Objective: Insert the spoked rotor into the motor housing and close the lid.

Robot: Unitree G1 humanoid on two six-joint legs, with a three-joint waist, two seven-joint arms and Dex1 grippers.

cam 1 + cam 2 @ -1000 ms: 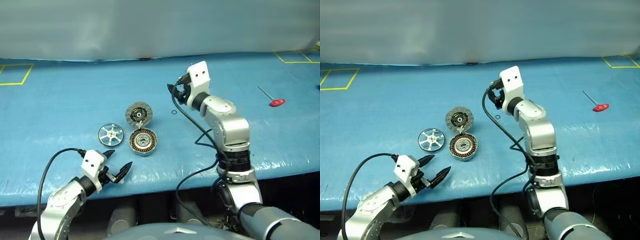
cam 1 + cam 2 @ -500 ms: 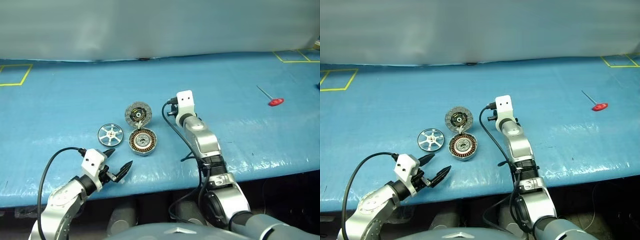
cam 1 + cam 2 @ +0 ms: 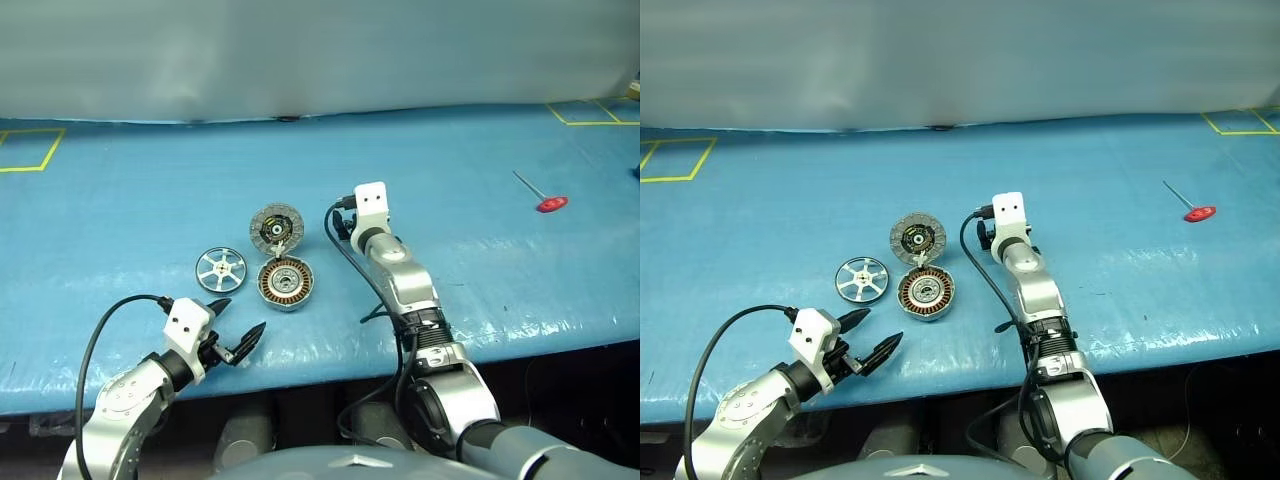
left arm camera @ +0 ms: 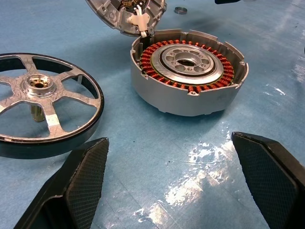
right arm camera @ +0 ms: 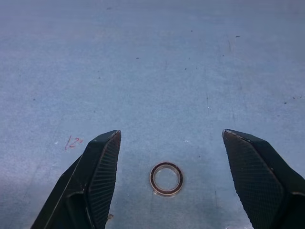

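The spoked rotor (image 3: 221,268) lies flat on the blue table, left of the motor housing (image 3: 286,284), whose copper windings face up. The lid (image 3: 277,227) leans tilted against the housing's far rim, striped face showing. My left gripper (image 3: 241,316) hovers open near the table's front edge, just short of the rotor (image 4: 43,102) and housing (image 4: 188,71), holding nothing. My right gripper (image 5: 171,133) is open and low over the table, right of the lid. A small metal ring (image 5: 166,179) lies on the table between its fingers.
A red-handled tool (image 3: 545,198) lies far right on the blue table (image 3: 480,150). Yellow tape squares (image 3: 25,150) mark the back corners. A grey sheet hangs behind the table's far edge.
My right arm has come down from above the table to just over its surface beside the lid. The left arm and the three parts have not moved.
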